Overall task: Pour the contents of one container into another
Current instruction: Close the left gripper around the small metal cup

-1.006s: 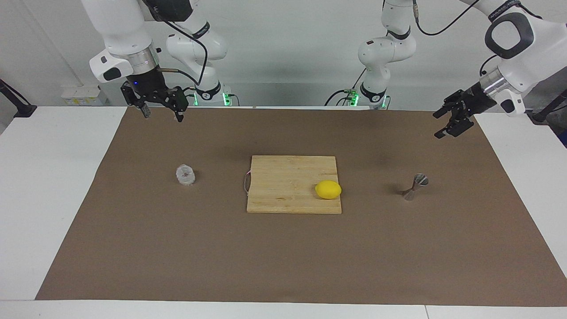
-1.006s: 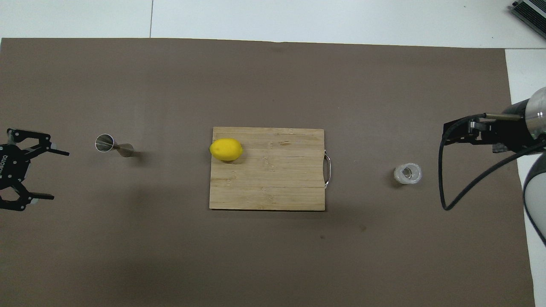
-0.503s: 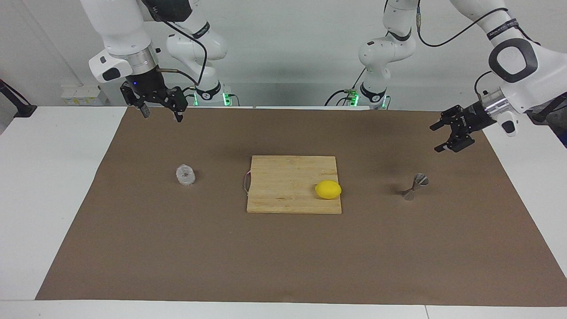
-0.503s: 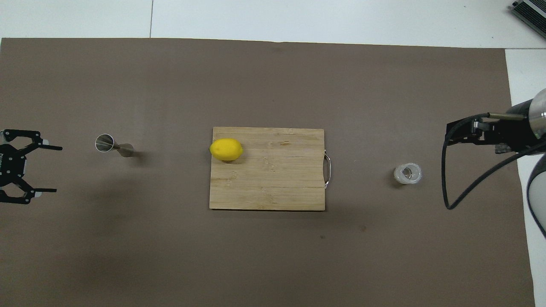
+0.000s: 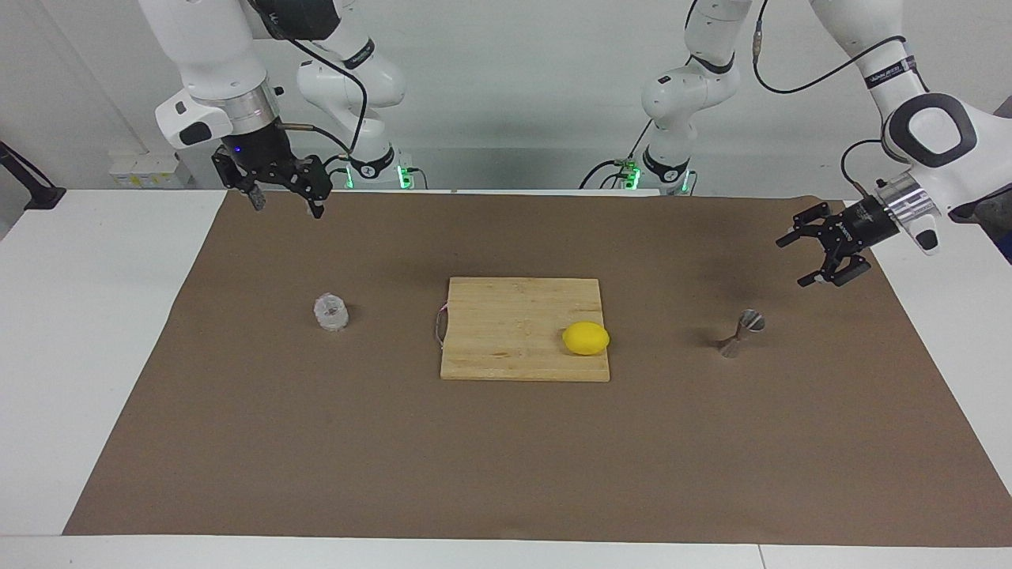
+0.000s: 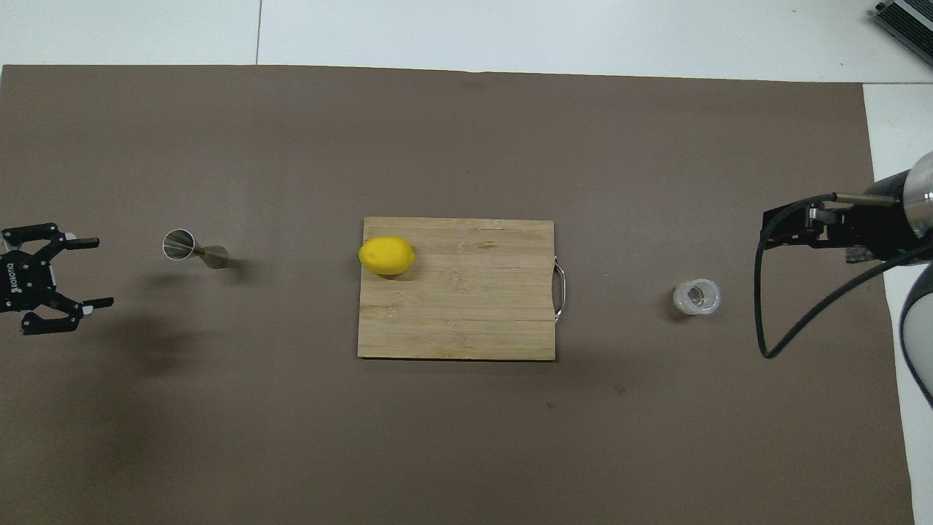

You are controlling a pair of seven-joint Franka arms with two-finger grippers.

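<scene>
Glass cup (image 5: 331, 312) sat upright on the brown mat (image 5: 506, 458), toward the right arm's end of the table, well apart from the cutting board (image 5: 514, 316). Steel jigger (image 5: 741, 333) stood on the mat toward the left arm's end, also well clear of the board. Lemon (image 5: 586, 338) lay on the board, at the edge facing the jigger.

Left gripper (image 5: 816, 255) hung in the air over the mat near the jigger, fingers spread apart, holding nothing. Right gripper (image 5: 286, 201) hovered over the mat's right end, near the cup, its two fingers wide apart and empty, not touching the cup.

Overhead view showed down into the jigger's open top (image 6: 178, 244) and the cup's (image 6: 696, 297) inside; whether anything was in either could not be told. It also showed the board's metal handle (image 6: 560, 289) on the cup side. There the right gripper's fingers were hidden under its own wrist and cable; only the facing view showed them. Left gripper (image 6: 87, 271) appeared at the frame edge, beside the jigger.
</scene>
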